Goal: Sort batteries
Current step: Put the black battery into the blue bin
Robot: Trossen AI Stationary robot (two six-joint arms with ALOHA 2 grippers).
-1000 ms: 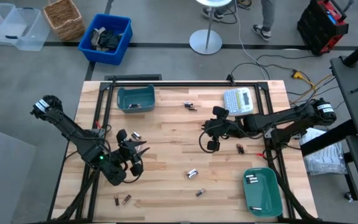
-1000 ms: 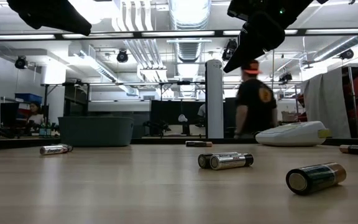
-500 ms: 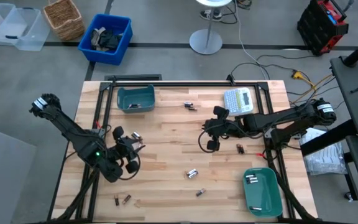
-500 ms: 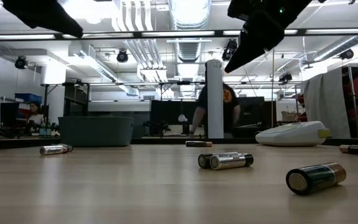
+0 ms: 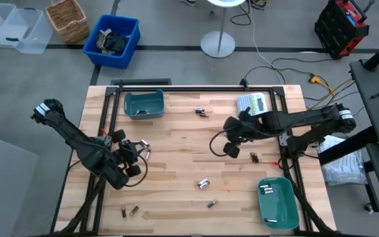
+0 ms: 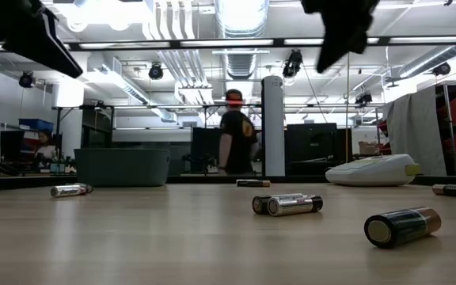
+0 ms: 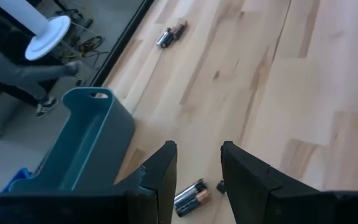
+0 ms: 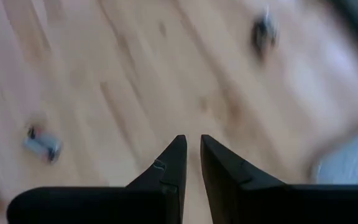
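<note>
Small batteries lie scattered on the wooden table: a pair (image 5: 201, 112) at the far middle, a pair (image 5: 204, 184) and a single one (image 5: 210, 204) toward the near edge, a pair at the right, and two (image 5: 129, 210) at the near left. My left gripper (image 7: 199, 146) is open above the table at the left. A dark and coppery battery (image 7: 191, 198) lies on the wood just below its fingers, untouched. My right gripper (image 8: 192, 138) hovers shut and empty over the table's right middle (image 5: 230, 145).
A teal bin (image 5: 143, 104) stands at the far left, and a second teal bin (image 5: 278, 201) with batteries in it stands at the near right. A grey-white label maker (image 5: 254, 105) lies at the far right. A person walks in the room behind the table (image 6: 234, 131).
My right gripper has risen, rolled about its own line and shifted a little toward the table's right edge. My left gripper has moved slightly toward the far left and turned, and now looks along the table toward the teal bin. No battery has moved.
</note>
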